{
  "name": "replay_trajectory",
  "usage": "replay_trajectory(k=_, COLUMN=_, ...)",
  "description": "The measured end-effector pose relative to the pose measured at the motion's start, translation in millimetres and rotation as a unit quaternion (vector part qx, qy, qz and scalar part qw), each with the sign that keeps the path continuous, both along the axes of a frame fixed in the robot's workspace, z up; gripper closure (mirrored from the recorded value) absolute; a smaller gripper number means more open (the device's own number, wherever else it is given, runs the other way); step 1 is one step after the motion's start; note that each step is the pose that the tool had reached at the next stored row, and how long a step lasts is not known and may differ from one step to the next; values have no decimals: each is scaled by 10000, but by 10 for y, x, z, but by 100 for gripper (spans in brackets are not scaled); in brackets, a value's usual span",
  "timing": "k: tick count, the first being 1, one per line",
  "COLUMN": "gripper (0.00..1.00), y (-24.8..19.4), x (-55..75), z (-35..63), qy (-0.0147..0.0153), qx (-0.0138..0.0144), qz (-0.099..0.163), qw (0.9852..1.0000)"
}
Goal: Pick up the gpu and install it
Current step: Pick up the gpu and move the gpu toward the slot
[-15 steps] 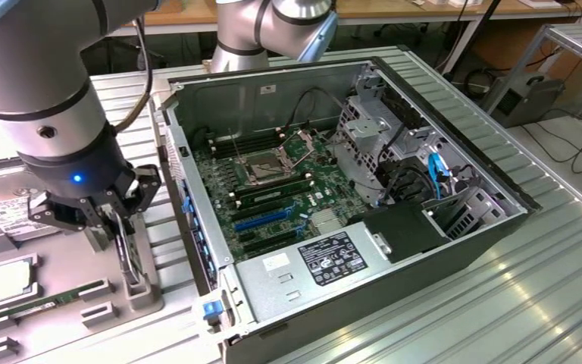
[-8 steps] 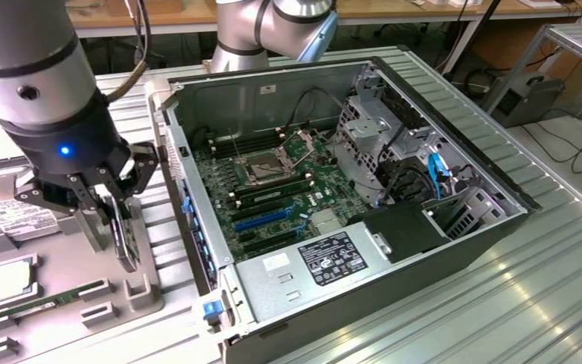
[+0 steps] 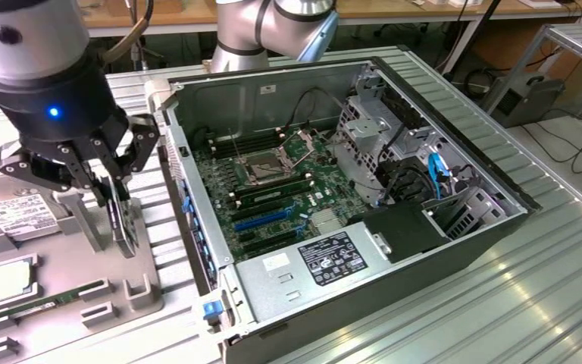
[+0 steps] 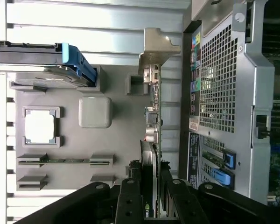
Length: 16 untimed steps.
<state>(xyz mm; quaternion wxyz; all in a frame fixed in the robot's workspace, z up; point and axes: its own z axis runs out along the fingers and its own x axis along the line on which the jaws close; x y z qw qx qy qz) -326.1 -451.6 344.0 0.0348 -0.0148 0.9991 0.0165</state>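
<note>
The gpu (image 3: 124,225) hangs on edge above the grey holder tray (image 3: 79,318), at the exterior view's left, beside the open computer case (image 3: 392,250). In the wrist view the gpu (image 4: 152,158) runs edge-on, with its silver bracket at the far end by the case's rear panel. My gripper (image 3: 109,193) is down over the card's top edge. Its black fingers (image 4: 130,198) press against both faces of the card, so the gripper (image 4: 151,198) is shut on it. The card's lower edge is clear of the tray. Blue expansion slots (image 3: 261,220) lie on the motherboard inside the case.
On the tray lie a silver hard drive (image 3: 18,212) with a white label, a processor (image 3: 8,277) and a green memory stick (image 3: 39,305). The case's perforated rear wall (image 4: 219,84) stands close beside the card. A silver power supply (image 3: 402,231) and drive cages fill the case's right side.
</note>
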Motion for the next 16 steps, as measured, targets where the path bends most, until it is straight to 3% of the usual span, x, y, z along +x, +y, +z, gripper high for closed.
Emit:
replay_trajectory(k=5, gripper=74, y=-38, x=63, z=227, qy=9, qx=3, qz=1, qw=10000)
replay_trajectory(k=10, gripper=74, y=-91, x=202, z=488, qy=37, qx=10, qz=1, qw=10000)
replay_trajectory(k=16, gripper=74, y=-124, x=500, z=817, qy=110, qx=21, qz=1, qw=9999)
